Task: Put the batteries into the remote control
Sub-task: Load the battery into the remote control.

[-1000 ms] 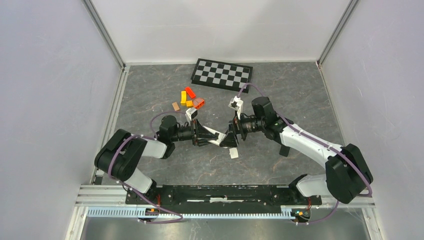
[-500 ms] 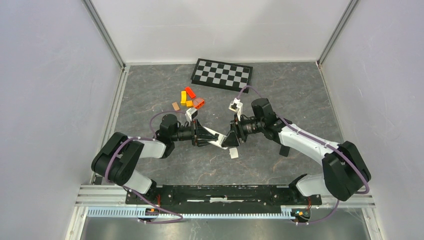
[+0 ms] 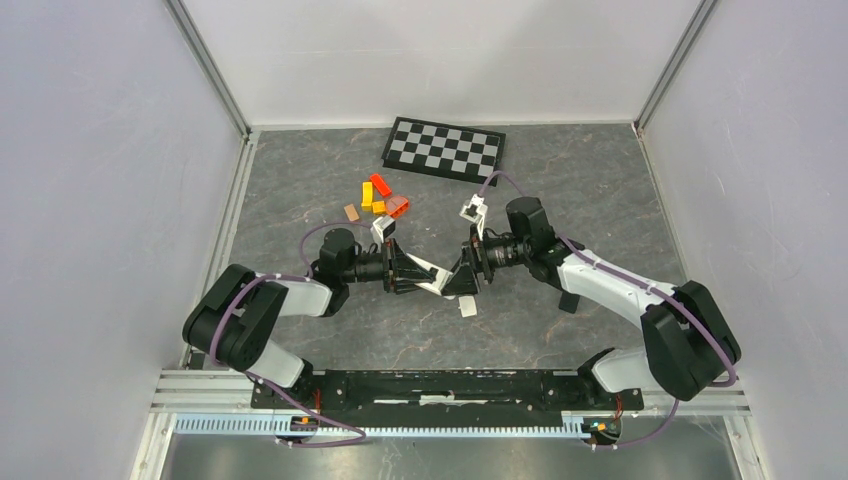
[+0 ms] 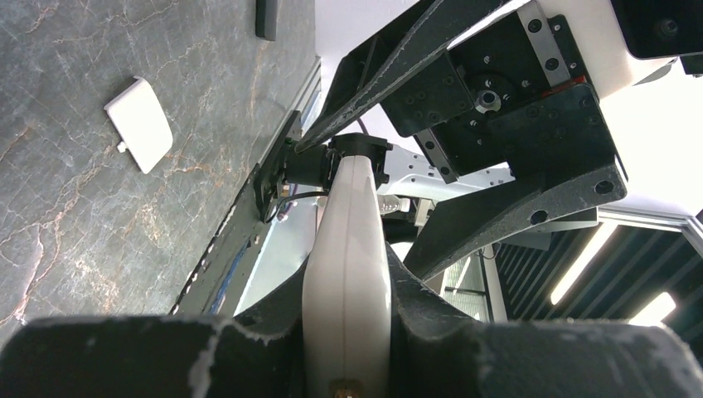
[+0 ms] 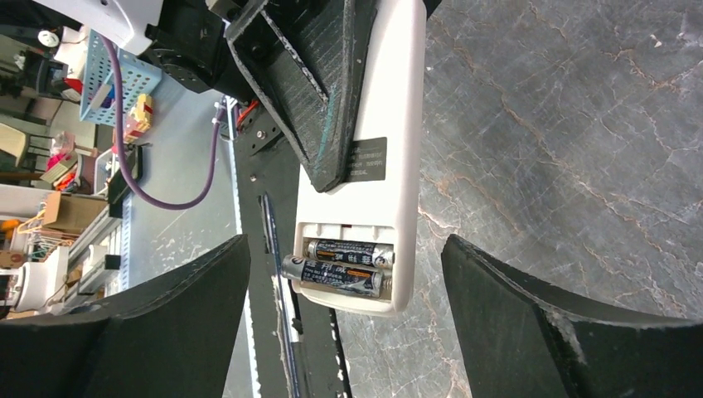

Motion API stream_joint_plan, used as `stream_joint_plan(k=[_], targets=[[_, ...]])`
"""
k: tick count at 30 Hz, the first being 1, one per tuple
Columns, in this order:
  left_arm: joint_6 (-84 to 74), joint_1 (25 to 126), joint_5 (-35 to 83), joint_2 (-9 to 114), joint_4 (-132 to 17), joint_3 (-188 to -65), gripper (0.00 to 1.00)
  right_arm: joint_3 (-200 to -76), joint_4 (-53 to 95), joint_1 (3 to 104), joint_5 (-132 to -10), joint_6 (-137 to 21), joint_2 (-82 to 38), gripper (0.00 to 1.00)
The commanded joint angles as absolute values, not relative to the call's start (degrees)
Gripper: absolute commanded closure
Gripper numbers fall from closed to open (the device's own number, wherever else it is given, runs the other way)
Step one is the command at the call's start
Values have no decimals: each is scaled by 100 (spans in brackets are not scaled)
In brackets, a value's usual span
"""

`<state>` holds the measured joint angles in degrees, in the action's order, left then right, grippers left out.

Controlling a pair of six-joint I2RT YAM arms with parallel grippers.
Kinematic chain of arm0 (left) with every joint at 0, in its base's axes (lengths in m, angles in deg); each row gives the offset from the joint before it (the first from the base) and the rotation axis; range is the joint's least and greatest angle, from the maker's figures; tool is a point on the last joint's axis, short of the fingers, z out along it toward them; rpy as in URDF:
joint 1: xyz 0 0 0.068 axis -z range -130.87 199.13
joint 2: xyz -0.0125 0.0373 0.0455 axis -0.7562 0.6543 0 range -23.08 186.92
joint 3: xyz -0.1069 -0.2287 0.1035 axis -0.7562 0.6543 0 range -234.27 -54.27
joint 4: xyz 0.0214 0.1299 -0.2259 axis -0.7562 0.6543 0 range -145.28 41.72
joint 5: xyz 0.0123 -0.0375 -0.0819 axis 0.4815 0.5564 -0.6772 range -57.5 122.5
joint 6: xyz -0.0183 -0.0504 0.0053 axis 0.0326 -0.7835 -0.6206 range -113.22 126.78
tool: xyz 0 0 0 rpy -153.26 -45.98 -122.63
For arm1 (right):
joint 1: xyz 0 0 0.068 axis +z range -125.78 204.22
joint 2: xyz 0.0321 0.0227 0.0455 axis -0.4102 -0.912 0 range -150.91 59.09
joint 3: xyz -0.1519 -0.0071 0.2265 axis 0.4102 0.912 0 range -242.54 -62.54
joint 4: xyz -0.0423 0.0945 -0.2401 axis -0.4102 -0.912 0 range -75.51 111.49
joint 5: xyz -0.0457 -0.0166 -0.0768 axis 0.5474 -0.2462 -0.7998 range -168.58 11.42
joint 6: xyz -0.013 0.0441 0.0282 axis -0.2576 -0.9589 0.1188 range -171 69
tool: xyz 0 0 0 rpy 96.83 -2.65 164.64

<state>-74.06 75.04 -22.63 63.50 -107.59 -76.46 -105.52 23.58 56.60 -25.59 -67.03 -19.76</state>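
The two batteries (image 5: 348, 251) lay side by side in the open compartment at the end of the white remote (image 5: 396, 108), one poking slightly past its edge. My left gripper (image 3: 408, 270) was clamped on the remote's body, holding it above the table (image 5: 539, 124). My right gripper (image 3: 463, 277) stood with its jaws wide apart, flanking that end. The loose battery cover (image 3: 467, 307) lay on the table nearby.
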Motion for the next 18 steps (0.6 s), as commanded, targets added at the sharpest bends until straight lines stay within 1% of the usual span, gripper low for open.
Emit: stream_joint_plan(k=[1,7,10,12,14,18], targets=[[-7118,7515,-2364,6169,-10863,-7788,98,-10473,2934,5605,-2246,-6970,-1817,12],[-7109,7516,-2364,6159,-10854,-7800,98,-10440,2905,5592,-2285,-6956,-1902,31],[-7109,7515,-2366,6156,-10854,-7801,98,-10437,2888,5594,-2310,-6940,-1961,38],[-7118,7515,-2366,6147,-10854,-7800,98,-10442,2868,5594,-2312,-6919,-1992,41],[-7110,7520,-2350,6115,-10839,-7799,98,-10455,2826,5595,-2321,-6874,-2017,40],[-7050,7518,-2332,6077,-10744,-7811,98,-10437,2829,5592,-2343,-6854,-1986,29]])
